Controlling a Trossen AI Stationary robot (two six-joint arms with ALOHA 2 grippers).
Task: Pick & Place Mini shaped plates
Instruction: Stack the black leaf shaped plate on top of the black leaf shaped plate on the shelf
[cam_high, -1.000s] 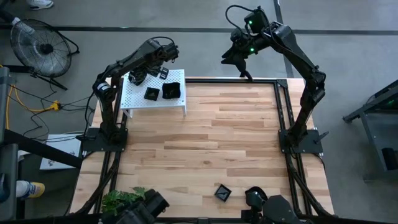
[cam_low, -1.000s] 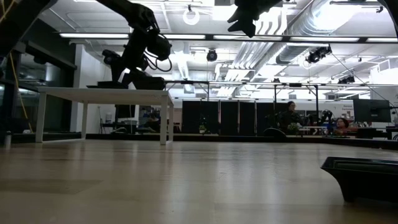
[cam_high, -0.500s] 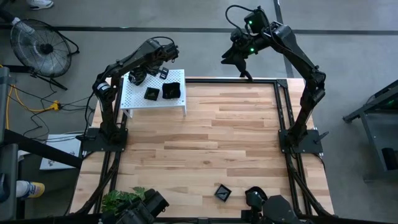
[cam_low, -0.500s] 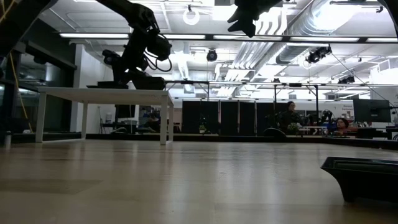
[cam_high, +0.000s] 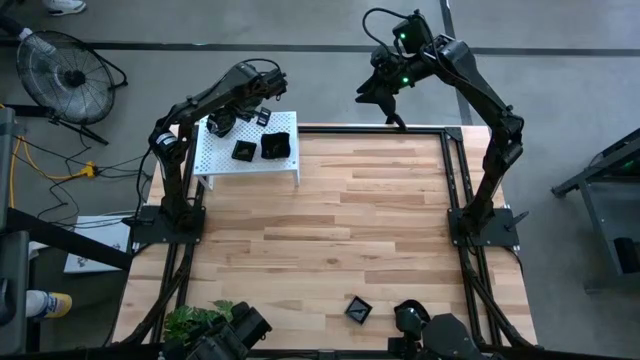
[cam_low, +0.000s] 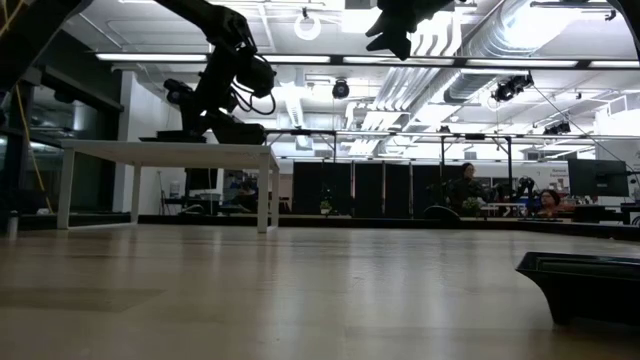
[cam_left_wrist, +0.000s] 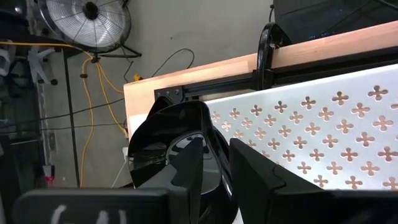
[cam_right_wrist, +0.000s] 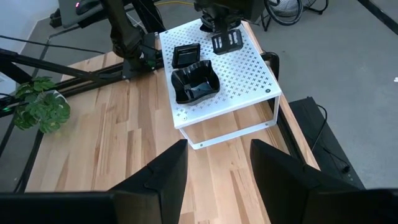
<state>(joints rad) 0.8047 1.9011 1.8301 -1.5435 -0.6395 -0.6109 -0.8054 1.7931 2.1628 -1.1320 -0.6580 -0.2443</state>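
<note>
My left gripper (cam_high: 222, 124) is over the far-left corner of the white perforated shelf (cam_high: 215, 160) and is part open around the side wall of a glossy black mini plate (cam_left_wrist: 168, 140). Two more black plates lie on the shelf: a small square one (cam_high: 243, 151) and a larger wavy-edged one (cam_high: 275, 146). Another black plate (cam_high: 358, 309) lies flat on the wooden table near its near edge, and it also shows as the plate (cam_low: 580, 285) close to the low camera. My right gripper (cam_right_wrist: 217, 155) is open and raised beyond the table's far edge. My left gripper straddles the plate's side wall (cam_left_wrist: 214, 146), with one finger (cam_left_wrist: 186, 171) inside the dish and the other finger (cam_left_wrist: 258, 180) outside it. The plate sits at the shelf's corner. Whether its underside rests on the shelf, I cannot tell.
The shelf stands on legs at the table's far-left corner. A potted plant (cam_high: 195, 322) sits at the near-left edge, next to camera gear (cam_high: 410, 320) at the near edge. A fan (cam_high: 65, 70) stands on the floor off to the left. The middle of the wooden table (cam_high: 330, 230) is bare.
</note>
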